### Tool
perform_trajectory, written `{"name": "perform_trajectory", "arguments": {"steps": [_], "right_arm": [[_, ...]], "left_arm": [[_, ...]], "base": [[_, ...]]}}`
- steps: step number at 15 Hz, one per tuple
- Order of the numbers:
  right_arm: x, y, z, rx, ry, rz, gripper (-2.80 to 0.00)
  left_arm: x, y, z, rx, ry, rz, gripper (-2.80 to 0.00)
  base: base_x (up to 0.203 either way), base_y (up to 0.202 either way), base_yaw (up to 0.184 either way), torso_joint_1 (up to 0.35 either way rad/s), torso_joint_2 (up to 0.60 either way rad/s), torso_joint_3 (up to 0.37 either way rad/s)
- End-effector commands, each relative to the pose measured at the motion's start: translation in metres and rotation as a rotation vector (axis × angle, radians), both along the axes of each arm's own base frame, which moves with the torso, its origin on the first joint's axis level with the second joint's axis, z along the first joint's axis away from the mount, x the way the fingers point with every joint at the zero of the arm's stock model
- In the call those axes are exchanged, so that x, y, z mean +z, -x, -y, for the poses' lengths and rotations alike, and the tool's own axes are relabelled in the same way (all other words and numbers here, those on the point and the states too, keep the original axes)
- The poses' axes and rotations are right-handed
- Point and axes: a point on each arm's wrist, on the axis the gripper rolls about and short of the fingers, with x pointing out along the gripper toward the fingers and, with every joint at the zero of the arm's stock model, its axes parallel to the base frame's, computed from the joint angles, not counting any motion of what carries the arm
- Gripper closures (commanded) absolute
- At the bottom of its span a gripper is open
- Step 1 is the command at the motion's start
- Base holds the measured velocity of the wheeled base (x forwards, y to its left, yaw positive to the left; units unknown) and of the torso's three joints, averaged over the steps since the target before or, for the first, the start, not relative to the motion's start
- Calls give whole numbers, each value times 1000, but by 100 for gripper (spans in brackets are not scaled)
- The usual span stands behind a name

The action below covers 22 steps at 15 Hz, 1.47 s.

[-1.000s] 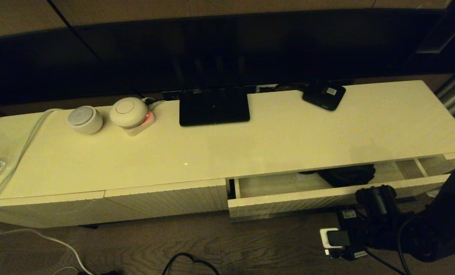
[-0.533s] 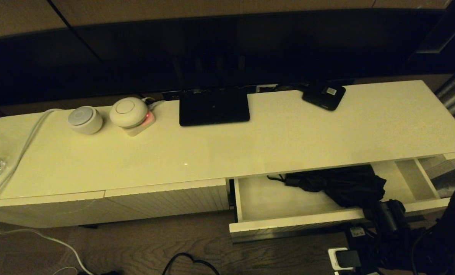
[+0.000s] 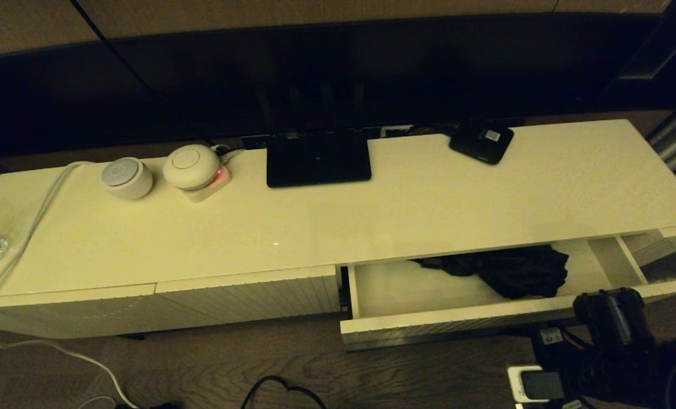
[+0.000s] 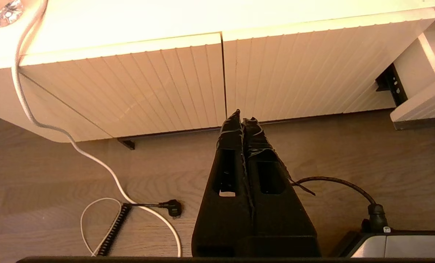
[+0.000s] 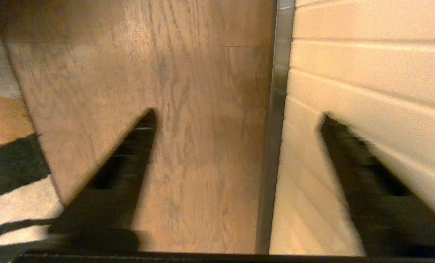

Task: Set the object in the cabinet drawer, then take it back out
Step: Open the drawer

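Observation:
The cabinet drawer (image 3: 440, 321) stands pulled out at the right half of the cream cabinet. In it lies the object (image 3: 508, 271), a black compact umbrella with bunched fabric, its far part hidden under the cabinet top. My right gripper (image 3: 608, 301) hangs just in front of the drawer's right end, low over the floor. In the right wrist view that gripper (image 5: 238, 116) is open, with only floor and the drawer's ribbed front (image 5: 349, 73) between its fingers. My left gripper (image 4: 241, 117) is shut and empty, parked low before the closed ribbed panels.
On the cabinet top (image 3: 429, 210) sit a small black box with a white label (image 3: 482, 142), a black screen base (image 3: 318, 159), two round white devices (image 3: 126, 177) and a white cable (image 3: 25, 227). A grey and black box and cables lie on the floor.
The drawer has come out from partly open to well open, uncovering the umbrella. My right gripper has left the drawer front and moved right and up, its jaws narrowing a little.

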Motion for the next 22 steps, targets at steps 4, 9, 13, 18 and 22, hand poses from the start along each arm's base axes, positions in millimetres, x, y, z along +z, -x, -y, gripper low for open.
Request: {"name": "perform_trajectory", "arguments": {"steps": [4, 9, 13, 18, 22], "right_arm": [[49, 59, 13, -20, -22, 13, 0], [90, 131, 25, -241, -221, -102, 0], [148, 131, 24, -596, -537, -236, 0], [149, 81, 17, -1003, -686, -456, 0], [148, 33, 7, -1307, -807, -556, 0]], "left_arm": [[-1, 0, 0, 1, 0, -3, 0], [-1, 0, 0, 1, 0, -3, 0], [-1, 0, 0, 1, 0, -3, 0], [-1, 0, 0, 1, 0, -3, 0], [-1, 0, 0, 1, 0, -3, 0]], "base": [[0, 0, 0, 0, 0, 0], [0, 0, 0, 0, 0, 0], [0, 0, 0, 0, 0, 0], [0, 0, 0, 0, 0, 0], [0, 0, 0, 0, 0, 0]]}}
